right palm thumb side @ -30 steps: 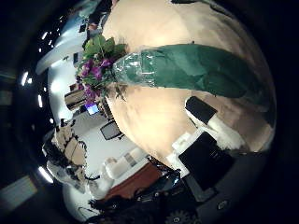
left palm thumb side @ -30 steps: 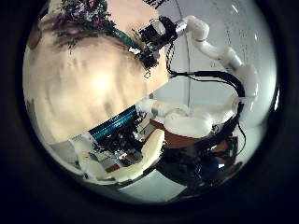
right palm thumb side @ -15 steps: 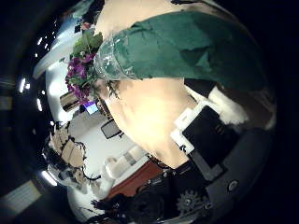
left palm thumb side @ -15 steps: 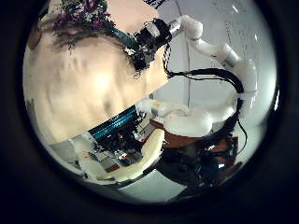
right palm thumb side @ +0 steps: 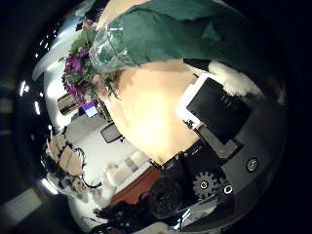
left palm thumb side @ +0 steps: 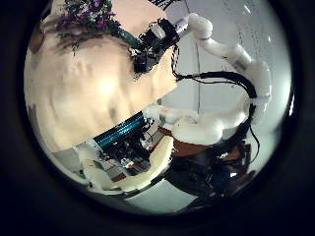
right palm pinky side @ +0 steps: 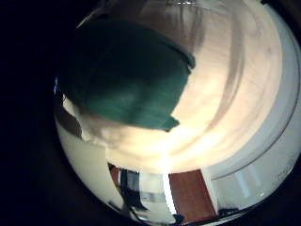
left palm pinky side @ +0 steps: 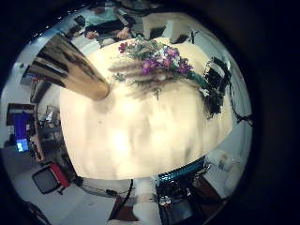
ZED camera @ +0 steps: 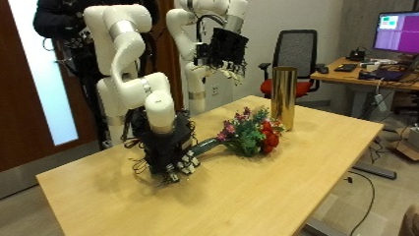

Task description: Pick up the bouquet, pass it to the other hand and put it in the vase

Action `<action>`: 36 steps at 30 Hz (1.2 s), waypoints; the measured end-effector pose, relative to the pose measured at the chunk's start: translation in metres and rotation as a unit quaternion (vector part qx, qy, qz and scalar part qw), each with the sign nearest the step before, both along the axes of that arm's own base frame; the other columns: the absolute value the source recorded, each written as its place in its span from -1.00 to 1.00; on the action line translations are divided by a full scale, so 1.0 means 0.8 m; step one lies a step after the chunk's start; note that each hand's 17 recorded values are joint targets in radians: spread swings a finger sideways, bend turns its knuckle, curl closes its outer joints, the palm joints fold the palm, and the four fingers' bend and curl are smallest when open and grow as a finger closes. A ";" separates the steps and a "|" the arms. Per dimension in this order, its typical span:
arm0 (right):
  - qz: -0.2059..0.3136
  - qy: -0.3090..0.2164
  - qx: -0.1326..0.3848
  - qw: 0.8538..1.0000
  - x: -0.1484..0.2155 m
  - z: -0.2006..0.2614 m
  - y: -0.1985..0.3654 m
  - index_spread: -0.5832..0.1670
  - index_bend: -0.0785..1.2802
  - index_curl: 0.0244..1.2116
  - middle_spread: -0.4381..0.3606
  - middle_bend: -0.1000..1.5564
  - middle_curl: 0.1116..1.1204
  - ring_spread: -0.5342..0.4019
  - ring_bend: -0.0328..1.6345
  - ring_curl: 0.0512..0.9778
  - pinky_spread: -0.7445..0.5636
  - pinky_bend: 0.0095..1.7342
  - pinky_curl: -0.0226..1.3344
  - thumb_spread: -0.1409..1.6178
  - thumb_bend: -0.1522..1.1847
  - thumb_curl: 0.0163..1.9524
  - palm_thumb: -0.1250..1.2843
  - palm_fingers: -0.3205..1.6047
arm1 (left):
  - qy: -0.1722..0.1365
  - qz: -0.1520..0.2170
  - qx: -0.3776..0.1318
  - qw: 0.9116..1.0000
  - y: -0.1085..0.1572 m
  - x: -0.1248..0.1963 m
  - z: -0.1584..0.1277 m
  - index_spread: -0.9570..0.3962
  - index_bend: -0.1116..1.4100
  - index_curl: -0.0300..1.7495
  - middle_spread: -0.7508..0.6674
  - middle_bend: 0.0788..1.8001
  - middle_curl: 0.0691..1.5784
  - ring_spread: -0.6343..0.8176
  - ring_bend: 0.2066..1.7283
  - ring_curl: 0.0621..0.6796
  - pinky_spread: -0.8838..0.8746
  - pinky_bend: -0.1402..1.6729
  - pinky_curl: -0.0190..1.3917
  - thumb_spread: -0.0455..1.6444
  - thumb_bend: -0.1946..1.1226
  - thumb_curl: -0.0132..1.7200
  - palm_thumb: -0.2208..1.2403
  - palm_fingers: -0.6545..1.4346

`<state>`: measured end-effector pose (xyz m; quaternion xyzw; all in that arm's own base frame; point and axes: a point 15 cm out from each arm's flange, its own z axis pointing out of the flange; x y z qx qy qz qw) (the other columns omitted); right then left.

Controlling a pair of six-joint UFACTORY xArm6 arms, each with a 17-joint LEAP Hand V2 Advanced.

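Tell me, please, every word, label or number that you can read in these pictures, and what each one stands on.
None can be read.
Bouquet: its green wrap shows no print.
Vase: plain gold, no label.
Table: bare wood, no marks.
Right hand and left hand: no lettering that can be made out.

bouquet (ZED camera: 248,133) lies on wooden table (ZED camera: 262,192), purple and red blooms toward gold vase (ZED camera: 283,97); vase upright | right hand (ZED camera: 170,157) low at wrapped stem end, fingers on table | left hand (ZED camera: 228,51) raised, fingers hanging relaxed
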<state>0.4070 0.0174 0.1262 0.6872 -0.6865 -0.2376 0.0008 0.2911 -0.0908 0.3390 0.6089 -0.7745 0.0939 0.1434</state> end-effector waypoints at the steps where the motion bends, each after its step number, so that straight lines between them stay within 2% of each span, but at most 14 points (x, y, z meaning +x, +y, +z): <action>1: -0.004 -0.003 0.002 1.000 0.002 0.003 -0.001 -0.35 0.13 0.05 -0.45 0.22 0.01 -0.43 0.33 -0.13 -0.68 0.02 -0.37 0.09 -0.79 -0.49 0.55 0.86 | 0.000 0.000 0.001 1.000 0.001 0.000 -0.001 0.79 -0.62 -0.58 0.76 -0.87 -0.71 0.74 -0.79 -0.44 0.64 -0.63 -0.56 0.07 -0.76 -0.63 -0.32 -0.36; 3: -0.019 -0.011 0.006 1.000 0.005 0.010 -0.014 -0.33 0.26 0.13 -0.41 0.32 0.08 -0.40 0.42 -0.05 -0.63 0.13 -0.30 0.10 -0.79 -0.48 0.57 0.79 | -0.001 0.001 0.001 1.000 0.002 0.000 0.001 0.79 -0.61 -0.58 0.76 -0.87 -0.71 0.74 -0.79 -0.44 0.64 -0.63 -0.56 0.07 -0.76 -0.63 -0.32 -0.36; 5: -0.045 -0.021 0.012 0.999 0.009 0.022 -0.033 -0.28 0.47 0.26 -0.38 0.48 0.21 -0.37 0.55 0.08 -0.49 0.37 -0.16 0.13 -0.77 -0.45 0.70 0.66 | -0.003 0.002 0.000 1.000 0.001 0.000 0.002 0.79 -0.61 -0.58 0.76 -0.87 -0.71 0.74 -0.79 -0.44 0.64 -0.63 -0.56 0.07 -0.76 -0.63 -0.32 -0.36; 8: -0.063 -0.036 0.036 0.997 0.016 0.052 -0.033 -0.22 0.59 0.34 -0.34 0.57 0.27 -0.35 0.60 0.17 -0.39 0.48 -0.07 0.16 -0.77 -0.43 0.77 0.58 | -0.004 0.003 0.000 1.000 0.002 0.000 0.003 0.79 -0.62 -0.57 0.76 -0.87 -0.71 0.74 -0.79 -0.44 0.64 -0.63 -0.56 0.07 -0.76 -0.63 -0.32 -0.36; 12: -0.070 -0.048 0.076 0.993 0.014 0.089 -0.024 -0.14 0.68 0.39 -0.29 0.65 0.32 -0.34 0.66 0.26 -0.28 0.56 0.03 0.17 -0.74 -0.37 0.89 0.52 | -0.005 0.007 0.000 1.000 0.005 0.000 0.004 0.79 -0.62 -0.57 0.76 -0.87 -0.71 0.74 -0.79 -0.44 0.64 -0.63 -0.56 0.07 -0.76 -0.63 -0.32 -0.36; 19: -0.084 -0.098 0.160 0.979 0.014 0.168 -0.015 -0.08 0.73 0.43 -0.22 0.72 0.33 -0.30 0.71 0.35 -0.19 0.54 0.14 0.04 -0.77 -0.26 0.93 0.49 | -0.014 0.021 -0.006 1.000 0.011 0.005 0.013 0.79 -0.62 -0.57 0.76 -0.87 -0.71 0.73 -0.79 -0.45 0.64 -0.64 -0.56 0.07 -0.76 -0.63 -0.33 -0.35; 28: -0.088 -0.180 0.275 0.940 0.002 0.294 0.008 -0.02 0.75 0.44 -0.18 0.76 0.29 -0.29 0.72 0.39 -0.16 0.46 0.28 -0.18 -0.78 -0.12 0.93 0.49 | -0.030 0.050 -0.020 0.998 0.028 0.017 0.031 0.78 -0.62 -0.57 0.74 -0.87 -0.70 0.71 -0.78 -0.45 0.63 -0.64 -0.57 0.08 -0.75 -0.63 -0.34 -0.33; 33: -0.079 -0.216 0.352 0.907 -0.009 0.356 0.025 -0.01 0.76 0.45 -0.18 0.78 0.27 -0.29 0.72 0.40 -0.16 0.42 0.35 -0.27 -0.79 -0.08 0.92 0.49 | -0.041 0.061 -0.046 0.996 0.027 0.025 0.046 0.76 -0.61 -0.57 0.71 -0.86 -0.69 0.68 -0.77 -0.45 0.62 -0.64 -0.58 0.07 -0.76 -0.63 -0.36 -0.28; 36: -0.058 -0.230 0.407 0.882 -0.019 0.386 0.040 -0.01 0.77 0.45 -0.18 0.79 0.27 -0.29 0.72 0.41 -0.17 0.40 0.38 -0.32 -0.79 -0.07 0.91 0.49 | -0.050 0.069 -0.060 0.995 0.029 0.030 0.060 0.76 -0.61 -0.56 0.69 -0.86 -0.69 0.68 -0.76 -0.45 0.62 -0.65 -0.59 0.07 -0.76 -0.63 -0.36 -0.27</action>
